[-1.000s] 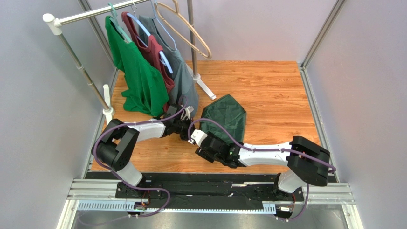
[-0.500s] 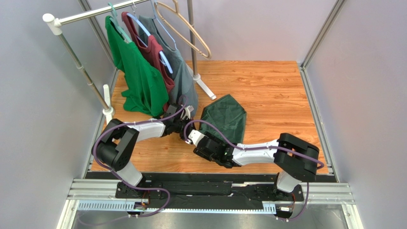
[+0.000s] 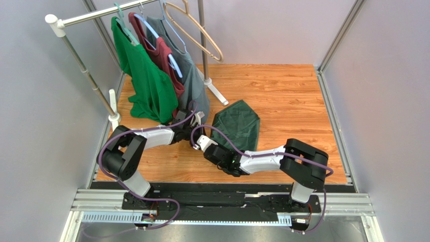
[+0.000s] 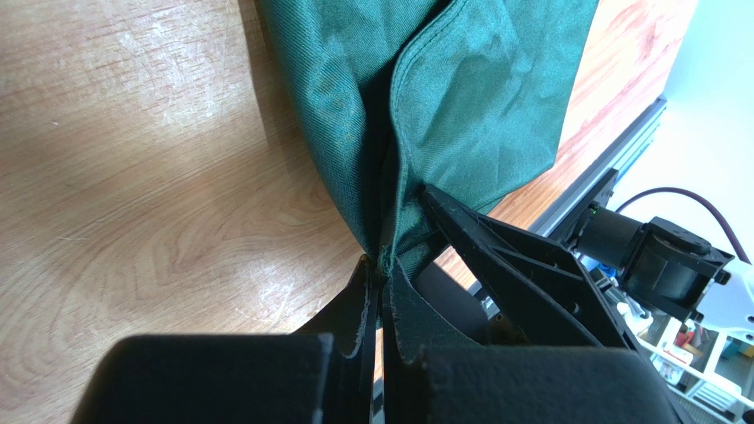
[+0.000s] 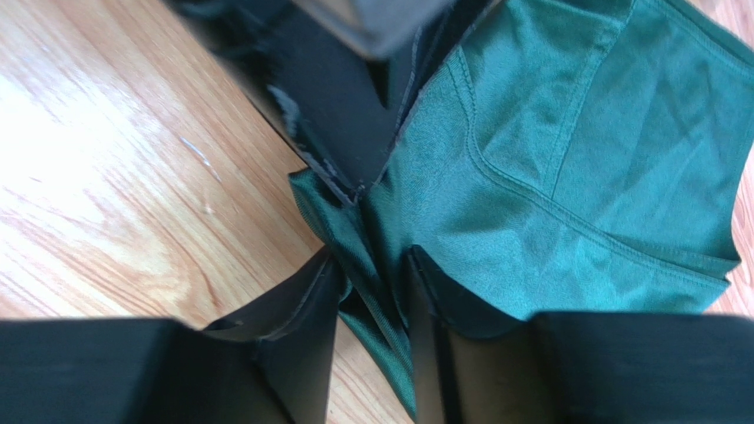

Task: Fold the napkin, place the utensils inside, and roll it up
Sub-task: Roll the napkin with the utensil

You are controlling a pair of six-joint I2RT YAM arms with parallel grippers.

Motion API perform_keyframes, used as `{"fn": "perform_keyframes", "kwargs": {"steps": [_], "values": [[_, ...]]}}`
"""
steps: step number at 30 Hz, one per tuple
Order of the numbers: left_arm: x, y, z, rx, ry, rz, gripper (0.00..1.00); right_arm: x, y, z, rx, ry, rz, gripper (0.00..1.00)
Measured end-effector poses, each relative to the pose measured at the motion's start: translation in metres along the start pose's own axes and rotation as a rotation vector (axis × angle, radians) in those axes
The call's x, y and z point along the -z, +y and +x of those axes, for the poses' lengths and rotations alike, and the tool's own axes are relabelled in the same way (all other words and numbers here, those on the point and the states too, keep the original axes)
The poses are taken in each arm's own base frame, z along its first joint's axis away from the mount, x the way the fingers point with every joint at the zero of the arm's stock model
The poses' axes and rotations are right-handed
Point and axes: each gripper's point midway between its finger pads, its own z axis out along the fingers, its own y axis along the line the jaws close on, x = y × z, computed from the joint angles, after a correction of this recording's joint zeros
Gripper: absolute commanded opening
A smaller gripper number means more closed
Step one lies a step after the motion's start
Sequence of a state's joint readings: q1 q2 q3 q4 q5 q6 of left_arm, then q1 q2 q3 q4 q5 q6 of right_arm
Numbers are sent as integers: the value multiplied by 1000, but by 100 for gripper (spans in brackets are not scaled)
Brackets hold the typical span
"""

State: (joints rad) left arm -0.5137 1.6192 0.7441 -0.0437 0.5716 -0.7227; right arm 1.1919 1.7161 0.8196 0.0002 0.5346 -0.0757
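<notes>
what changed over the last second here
The right tool edged left toward the left tool, and its jaws narrowed around a fold of the napkin; a firm grip isn't certain. The left tool stayed shut on the napkin's corner; napkin and clothes rack unmoved.

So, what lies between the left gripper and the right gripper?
Only a bunched corner of the napkin, in the right wrist view: the left gripper pinches its tip, the right gripper straddles it.
</notes>
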Motion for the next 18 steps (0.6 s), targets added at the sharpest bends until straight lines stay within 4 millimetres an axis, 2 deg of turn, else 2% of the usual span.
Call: {"fn": "perform_keyframes", "kwargs": {"steps": [8, 12, 13, 18], "values": [[0, -1, 1, 0, 5, 7, 2, -1, 0, 4, -15, 37, 6, 19], [0, -2, 1, -5, 5, 9, 24, -1, 1, 4, -4, 61, -10, 0], [0, -1, 0, -5, 3, 8, 34, -1, 1, 4, -2, 66, -12, 0], [5, 0, -8, -22, -49, -14, 49, -1, -1, 2, -14, 90, -45, 0]]}}
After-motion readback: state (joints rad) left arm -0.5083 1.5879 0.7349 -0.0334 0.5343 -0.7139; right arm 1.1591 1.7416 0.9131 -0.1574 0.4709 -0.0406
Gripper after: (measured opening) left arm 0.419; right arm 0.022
